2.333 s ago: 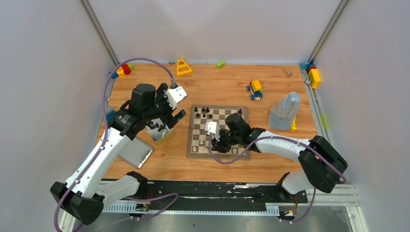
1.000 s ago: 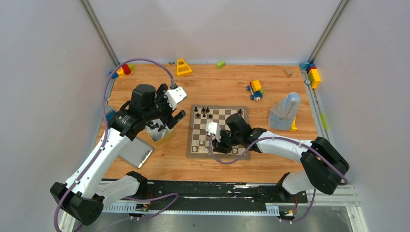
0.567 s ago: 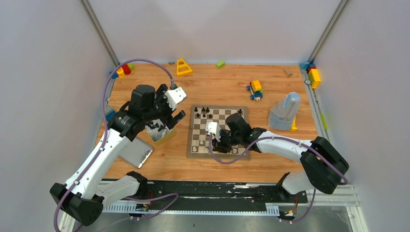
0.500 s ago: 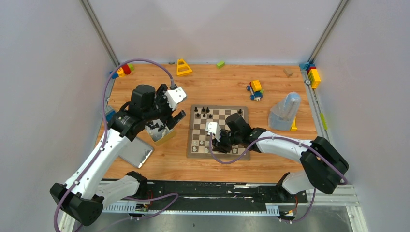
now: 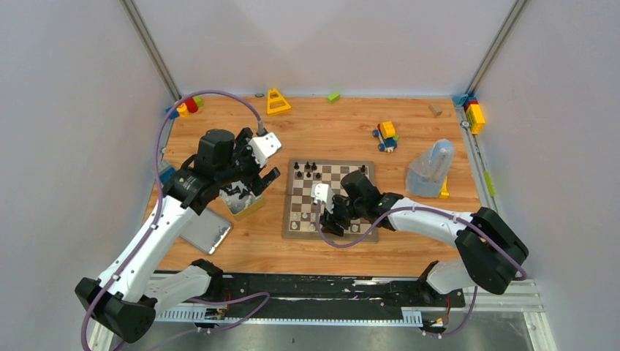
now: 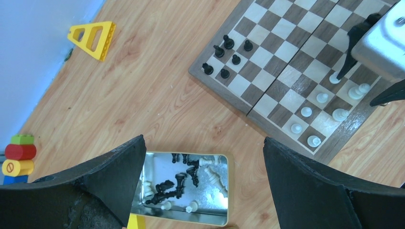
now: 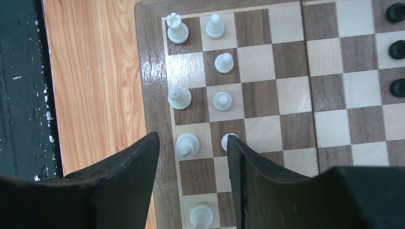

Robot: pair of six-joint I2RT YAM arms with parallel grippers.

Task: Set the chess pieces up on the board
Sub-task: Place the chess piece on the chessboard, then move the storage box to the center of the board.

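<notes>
The board (image 5: 343, 179) lies mid-table. Several black chess pieces (image 5: 307, 170) stand at its far left corner and several white ones (image 5: 300, 217) along its near left edge. In the right wrist view my right gripper (image 7: 192, 140) is open low over that near edge of the board (image 7: 286, 71). A white piece (image 7: 186, 144) stands free between its fingers. A white pawn (image 7: 226, 139) is half hidden by the right finger. My left gripper (image 6: 203, 143) hangs wide open above a silver tin (image 6: 217, 188) that holds more black and white pieces (image 6: 179, 183).
The tin's flat lid (image 5: 205, 230) lies left of the board by the left arm. A yellow triangle block (image 5: 278, 101), toy blocks (image 5: 386, 136) and a clear plastic bag (image 5: 431, 170) sit behind and to the right. More blocks (image 5: 186, 107) are at the far left corner.
The right gripper's fingers have spread apart over the board's near edge, leaving a white piece standing. The left arm has stayed over the tin.
</notes>
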